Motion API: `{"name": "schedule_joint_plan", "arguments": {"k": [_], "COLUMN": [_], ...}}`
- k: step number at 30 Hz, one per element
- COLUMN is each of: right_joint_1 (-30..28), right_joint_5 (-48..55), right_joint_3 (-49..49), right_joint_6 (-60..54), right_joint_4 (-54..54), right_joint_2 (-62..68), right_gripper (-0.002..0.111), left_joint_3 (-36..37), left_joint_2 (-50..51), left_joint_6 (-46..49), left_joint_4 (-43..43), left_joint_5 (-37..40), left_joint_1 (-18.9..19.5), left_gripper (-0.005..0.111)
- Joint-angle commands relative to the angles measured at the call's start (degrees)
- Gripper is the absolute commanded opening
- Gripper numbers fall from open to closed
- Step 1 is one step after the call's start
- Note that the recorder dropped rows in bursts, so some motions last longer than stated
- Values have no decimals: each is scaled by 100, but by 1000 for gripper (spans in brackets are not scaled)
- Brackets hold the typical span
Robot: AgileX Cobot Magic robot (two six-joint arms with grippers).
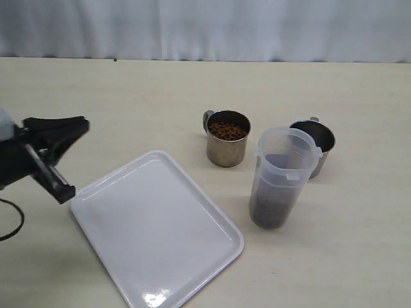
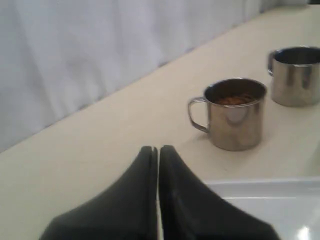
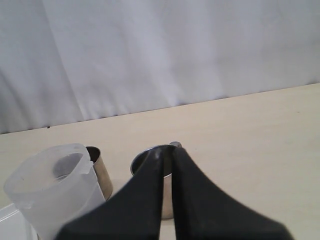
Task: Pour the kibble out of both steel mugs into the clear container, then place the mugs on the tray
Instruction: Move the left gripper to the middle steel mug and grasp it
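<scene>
Two steel mugs stand on the table. The left mug [image 1: 227, 146] [image 2: 235, 120] holds kibble [image 1: 227, 131]. The right mug [image 1: 318, 142] [image 2: 296, 75] [image 3: 142, 165] looks dark inside and stands partly behind the clear container [image 1: 282, 173] [image 3: 50, 192], which has a dark mass of kibble [image 1: 270, 208] at its bottom. The white tray [image 1: 154, 231] [image 2: 270, 200] lies at the front left with nothing on it. My left gripper [image 1: 80, 126] [image 2: 158, 149] hangs shut and holds nothing, left of the tray's far corner. My right gripper [image 3: 167, 149] is shut on nothing, out of the exterior view, with the right mug beyond its tips.
A white curtain [image 1: 205, 29] backs the table's far edge. Bare beige tabletop [image 1: 128, 96] lies between my left gripper and the mugs. A black cable [image 1: 11, 224] loops at the left edge.
</scene>
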Motion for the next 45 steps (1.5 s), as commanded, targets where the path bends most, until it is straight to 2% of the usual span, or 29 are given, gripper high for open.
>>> {"name": "schedule_joint_plan", "arguments": {"k": [1, 2, 5, 7, 9, 13, 16, 19, 24, 33, 45], "right_joint_1": [26, 26, 26, 26, 26, 26, 26, 26, 26, 26, 26], "right_joint_5": [38, 38, 38, 38, 38, 38, 38, 38, 38, 38, 38], "right_joint_3": [21, 21, 21, 21, 21, 21, 21, 21, 21, 21, 21], "right_joint_6": [2, 2, 2, 2, 2, 2, 2, 2, 2, 2, 2], "right_joint_4": [10, 10, 10, 10, 10, 10, 10, 10, 10, 10, 10], "right_joint_2": [20, 20, 20, 20, 20, 20, 20, 20, 20, 20, 20], "right_gripper": [5, 5, 5, 5, 5, 5, 5, 5, 5, 5, 5], "left_joint_3": [-1246, -1485, -2311, -2750, -3053, -3728, -4134, -4378, -4551, -4956, -5657], "left_joint_2": [1476, 1648, 2047, 2213, 2318, 2603, 2879, 3118, 3272, 3566, 4141], "left_joint_6": [-778, -1009, -1943, -2378, -2389, -2389, -2614, -2700, -2700, -3320, -3534], "left_joint_4": [1596, 1761, 2209, 2425, 2700, 2537, 2145, 2168, 2162, 2176, 2151], "left_joint_5": [-116, 9, 670, 1220, 1575, 2269, 2472, 2459, 2435, 2520, 2452], "left_joint_1": [-11, -11, -141, -394, -659, -1353, -1690, -1928, -2173, -2598, -2674], "left_gripper": [27, 37, 78, 96, 102, 103, 103, 103, 103, 103, 103]}}
